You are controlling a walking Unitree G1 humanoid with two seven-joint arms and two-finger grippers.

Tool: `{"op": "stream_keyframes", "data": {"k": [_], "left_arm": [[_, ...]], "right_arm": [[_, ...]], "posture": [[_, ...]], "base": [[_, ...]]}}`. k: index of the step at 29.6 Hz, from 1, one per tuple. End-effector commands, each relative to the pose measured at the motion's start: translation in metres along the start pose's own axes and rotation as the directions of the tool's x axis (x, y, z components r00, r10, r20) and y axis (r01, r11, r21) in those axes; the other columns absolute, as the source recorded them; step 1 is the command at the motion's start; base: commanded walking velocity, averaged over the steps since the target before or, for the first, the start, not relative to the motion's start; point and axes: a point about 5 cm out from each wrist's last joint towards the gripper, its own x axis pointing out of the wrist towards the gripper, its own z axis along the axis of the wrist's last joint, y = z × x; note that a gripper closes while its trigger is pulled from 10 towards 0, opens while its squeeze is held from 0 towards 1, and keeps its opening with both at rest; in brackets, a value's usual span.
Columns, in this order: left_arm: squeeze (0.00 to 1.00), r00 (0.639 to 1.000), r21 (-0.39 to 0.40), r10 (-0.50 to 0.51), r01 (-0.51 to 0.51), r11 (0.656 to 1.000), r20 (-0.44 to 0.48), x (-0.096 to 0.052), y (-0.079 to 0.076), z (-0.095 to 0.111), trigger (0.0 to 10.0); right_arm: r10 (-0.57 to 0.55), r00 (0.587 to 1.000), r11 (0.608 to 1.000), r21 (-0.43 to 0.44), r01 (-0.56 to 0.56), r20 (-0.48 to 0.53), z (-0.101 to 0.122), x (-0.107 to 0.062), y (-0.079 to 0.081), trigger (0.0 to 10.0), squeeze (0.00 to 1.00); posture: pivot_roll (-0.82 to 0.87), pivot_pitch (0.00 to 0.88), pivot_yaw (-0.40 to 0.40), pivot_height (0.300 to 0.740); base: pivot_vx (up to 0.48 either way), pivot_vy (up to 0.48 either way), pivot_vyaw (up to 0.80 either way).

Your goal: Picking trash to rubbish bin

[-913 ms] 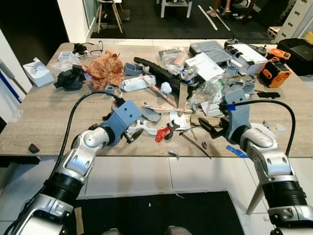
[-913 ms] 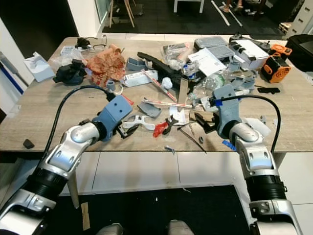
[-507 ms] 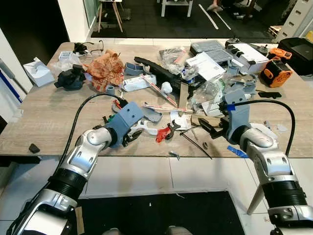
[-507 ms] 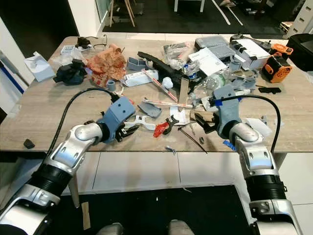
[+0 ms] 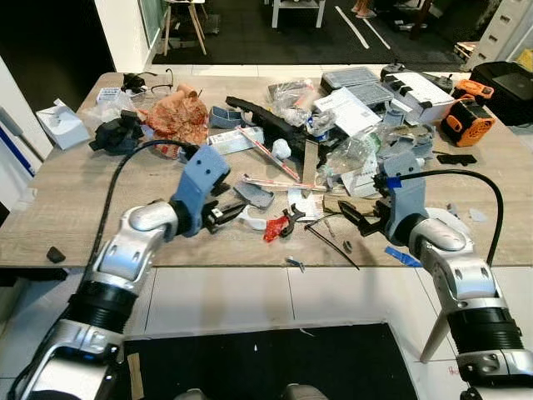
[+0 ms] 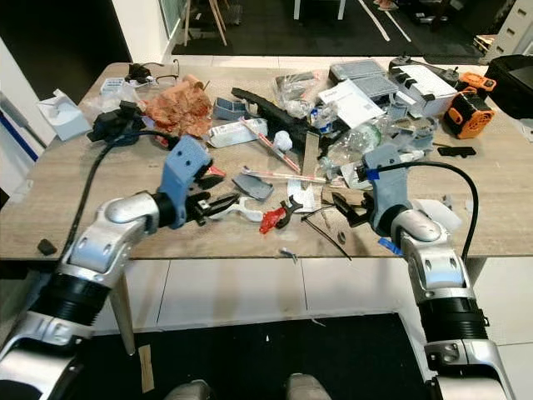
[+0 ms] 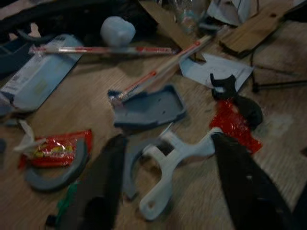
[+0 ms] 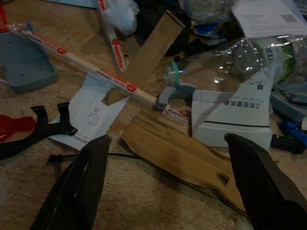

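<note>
Straddling the white plastic bracket (image 7: 175, 165), the left gripper (image 7: 163, 191) with fingers spread wide.

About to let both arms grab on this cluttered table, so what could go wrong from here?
The open left gripper straddles the white plastic bracket, which overlaps a grey curved piece; closing may catch both. The open right gripper frames a wood strip lying flat with a black cable running under it, so the fingers may skid or drag the cable.

Left gripper (image 5: 223, 213) and right gripper (image 5: 348, 217), both spread wide.
</note>
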Motion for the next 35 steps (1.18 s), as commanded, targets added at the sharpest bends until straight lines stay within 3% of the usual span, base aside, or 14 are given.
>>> {"op": "stream_keyframes", "data": {"k": [1, 7, 14, 15, 19, 22, 29, 35], "left_arm": [[1.00, 1.000, 0.008, -0.008, 0.008, 1.000, -0.019, -0.002, -0.002, -0.002, 10.0], [1.00, 0.990, 0.030, -0.110, 0.112, 0.993, -0.084, -0.001, -0.019, -0.008, 10.0], [1.00, 0.982, 0.061, -0.155, 0.162, 0.985, -0.105, 0.002, -0.033, -0.011, 10.0], [0.00, 0.982, 0.067, -0.159, 0.166, 0.984, -0.103, 0.006, -0.036, -0.009, 10.0], [0.00, 0.981, 0.065, -0.178, 0.183, 0.981, -0.082, 0.016, -0.045, -0.004, 10.0], [0.00, 0.983, 0.060, -0.170, 0.174, 0.983, -0.061, 0.024, -0.055, -0.001, 10.0], [0.00, 0.994, 0.011, -0.082, 0.083, 0.996, -0.065, 0.042, -0.066, -0.004, 10.0], [0.00, 0.997, 0.025, -0.005, 0.006, 1.000, -0.074, 0.044, -0.064, -0.006, 10.0]], "right_arm": [[-0.004, 1.000, 1.000, -0.005, 0.004, -0.013, -0.001, -0.003, -0.001, 10.0, 0.00], [0.107, 0.994, 0.992, -0.061, -0.106, 0.011, 0.017, -0.013, 0.017, 10.0, 0.00], [0.139, 0.989, 0.989, -0.048, -0.137, 0.048, 0.031, -0.019, 0.024, 10.0, 0.00], [0.153, 0.986, 0.988, -0.047, -0.150, 0.061, 0.036, -0.016, 0.031, 10.0, 0.00], [0.188, 0.979, 0.982, -0.032, -0.186, 0.084, 0.044, -0.013, 0.048, 10.0, 0.00], [0.213, 0.974, 0.977, -0.010, -0.213, 0.079, 0.042, -0.020, 0.065, 10.0, 0.00], [0.235, 0.970, 0.967, 0.083, -0.240, 0.066, 0.037, -0.029, 0.085, 10.0, 0.00], [0.272, 0.960, 0.955, 0.107, -0.278, 0.072, 0.039, -0.044, 0.094, 10.0, 0.00]], "posture": [[-0.09, 0.000, 0.009, 0.740], [-0.15, 0.000, 0.064, 0.740], [-0.16, 0.000, 0.066, 0.740], [-0.16, 0.000, 0.073, 0.740], [-0.17, 0.000, 0.073, 0.740], [-0.17, 0.000, 0.059, 0.740], [-0.16, 0.000, 0.034, 0.740], [-0.17, 0.040, 0.024, 0.740]], "base": [[0.000, 0.000, 0.00], [0.000, 0.000, 0.00], [0.000, 0.000, 0.00], [0.000, 0.000, 0.00], [0.000, 0.000, 0.00], [0.000, 0.000, 0.00], [0.000, 0.000, 0.00], [0.000, 0.000, 0.00]]}}
